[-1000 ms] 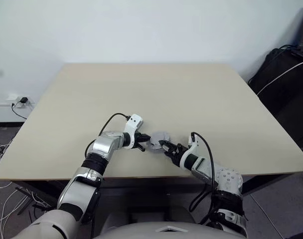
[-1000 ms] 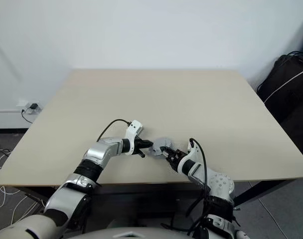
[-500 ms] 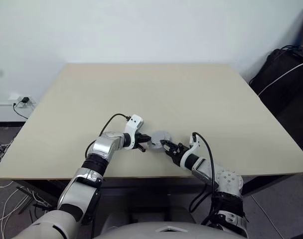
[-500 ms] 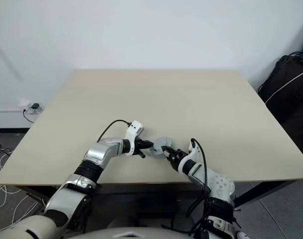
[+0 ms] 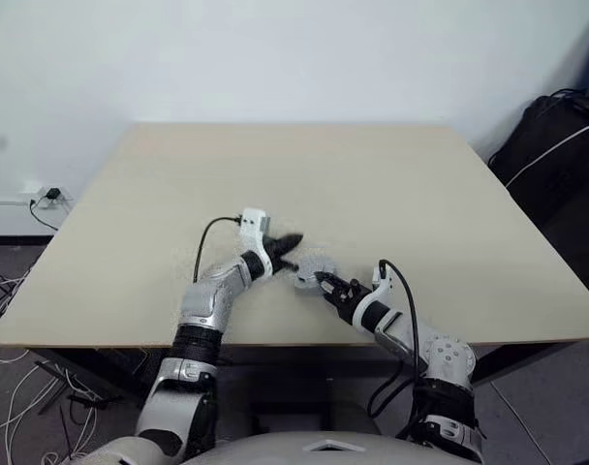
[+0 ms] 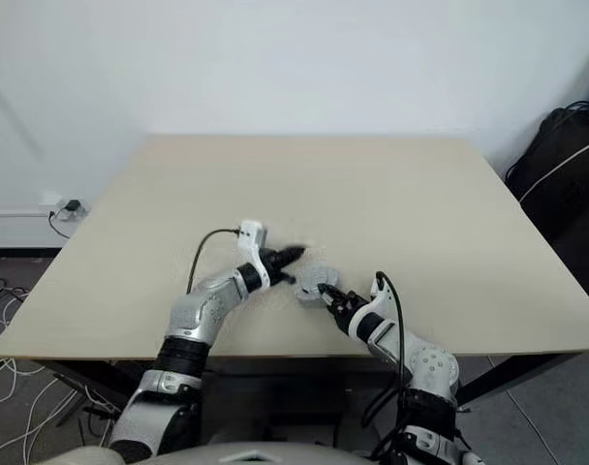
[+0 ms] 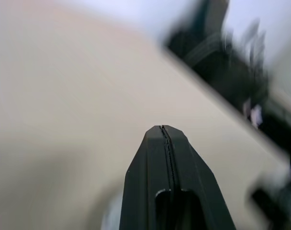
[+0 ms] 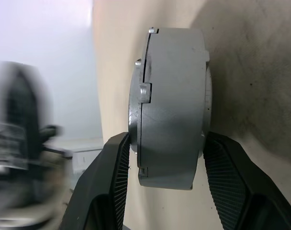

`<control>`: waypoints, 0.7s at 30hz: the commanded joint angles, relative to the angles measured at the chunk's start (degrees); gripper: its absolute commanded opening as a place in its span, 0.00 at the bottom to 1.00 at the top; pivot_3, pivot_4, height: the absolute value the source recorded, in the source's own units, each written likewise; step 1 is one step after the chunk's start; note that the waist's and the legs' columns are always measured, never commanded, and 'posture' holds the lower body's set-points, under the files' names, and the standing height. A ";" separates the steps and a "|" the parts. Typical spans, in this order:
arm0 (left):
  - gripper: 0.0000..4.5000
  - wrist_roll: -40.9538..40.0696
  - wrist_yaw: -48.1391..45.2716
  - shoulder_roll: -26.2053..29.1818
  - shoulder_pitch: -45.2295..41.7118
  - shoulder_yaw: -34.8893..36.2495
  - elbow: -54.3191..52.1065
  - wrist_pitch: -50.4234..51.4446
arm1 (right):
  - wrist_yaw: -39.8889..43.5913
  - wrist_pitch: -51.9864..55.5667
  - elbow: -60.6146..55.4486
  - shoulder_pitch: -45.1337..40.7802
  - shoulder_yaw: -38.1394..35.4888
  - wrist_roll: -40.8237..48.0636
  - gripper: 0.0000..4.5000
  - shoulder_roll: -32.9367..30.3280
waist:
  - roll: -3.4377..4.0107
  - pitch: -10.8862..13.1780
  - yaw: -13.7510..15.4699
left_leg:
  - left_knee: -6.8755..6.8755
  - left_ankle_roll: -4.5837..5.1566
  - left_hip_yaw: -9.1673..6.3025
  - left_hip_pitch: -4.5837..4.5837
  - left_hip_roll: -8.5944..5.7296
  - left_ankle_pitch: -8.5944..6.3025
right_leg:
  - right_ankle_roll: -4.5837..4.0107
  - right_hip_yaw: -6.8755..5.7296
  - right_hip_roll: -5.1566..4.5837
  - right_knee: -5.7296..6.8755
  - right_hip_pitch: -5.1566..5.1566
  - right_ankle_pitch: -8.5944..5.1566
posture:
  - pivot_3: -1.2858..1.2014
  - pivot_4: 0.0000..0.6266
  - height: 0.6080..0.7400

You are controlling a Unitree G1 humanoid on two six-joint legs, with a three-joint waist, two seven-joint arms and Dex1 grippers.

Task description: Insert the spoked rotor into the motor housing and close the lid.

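The left tool [image 5: 287, 241], fingers pressed together and empty, has lifted off the assembly and now hangs just above it. The right tool [image 8: 167, 158] pinches the motor housing [image 8: 170, 127] with the lid [image 8: 136, 110] seated, near the middle of the surface's [image 5: 372, 174] near edge. Judged: closing appears complete. Open room lies toward the far edge.

You've got one table [image 5: 391, 184], two grippers, a left gripper [image 5: 290, 241] and a right gripper [image 5: 323, 281], one grey motor housing [image 8: 172, 108] with its lid [image 8: 137, 103], plus one black bag [image 5: 556, 165] at the right edge.
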 commanded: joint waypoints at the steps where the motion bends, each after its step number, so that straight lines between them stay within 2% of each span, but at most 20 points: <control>1: 0.00 3.02 5.67 0.50 5.06 0.09 -6.36 -5.34 | -0.26 -1.57 -0.76 0.59 0.44 1.77 0.45 3.27 | 0.08 -0.04 -0.04 | -0.01 0.00 -0.01 -0.01 -0.05 0.00 | -0.02 -0.02 0.02 0.00 -0.01 -0.01 | 0.52 0.00 1.00; 6: 0.00 -3.94 5.87 0.45 12.99 0.79 -11.40 -0.07 | 0.48 -2.47 -1.04 0.70 0.83 3.87 0.45 3.23 | 0.12 -0.06 0.09 | -0.02 0.00 0.00 0.00 -0.05 0.00 | -0.06 -0.01 0.05 -0.02 0.01 -0.04 | 0.52 0.00 1.00; 14: 0.00 -23.38 11.24 -3.25 22.96 4.29 -17.84 15.17 | 2.26 -2.46 -3.08 -0.88 2.25 8.31 0.45 3.76 | 0.12 0.00 -0.45 | 0.10 0.03 0.00 -0.11 0.04 -0.02 | -0.20 -0.01 0.07 0.02 -0.11 -0.13 | 0.52 0.00 1.00; 16: 0.00 -25.58 12.03 -3.12 24.04 3.83 -18.86 16.20 | 2.27 -2.38 -3.47 -1.39 2.82 9.37 0.45 3.72 | 0.11 0.01 -0.57 | 0.10 0.03 -0.01 -0.12 0.05 -0.02 | -0.20 -0.01 0.08 0.02 -0.11 -0.13 | 0.52 0.00 1.00; 18: 0.00 -24.08 11.04 -2.23 25.49 1.34 -20.67 13.35 | 2.11 -2.34 -3.98 -2.00 3.49 10.58 0.45 3.67 | 0.09 0.03 -0.72 | 0.10 0.03 0.00 -0.12 0.01 -0.02 | -0.21 -0.01 0.08 0.01 -0.11 -0.14 | 0.52 0.00 1.00; 21: 0.00 -29.61 10.38 -3.83 26.68 2.30 -21.47 13.57 | 1.71 -2.01 -4.89 -2.71 4.76 12.50 0.45 3.51 | 0.11 0.04 -0.83 | 0.10 0.02 0.02 -0.12 -0.01 -0.02 | -0.25 0.00 0.09 0.01 -0.11 -0.15 | 0.52 0.00 1.00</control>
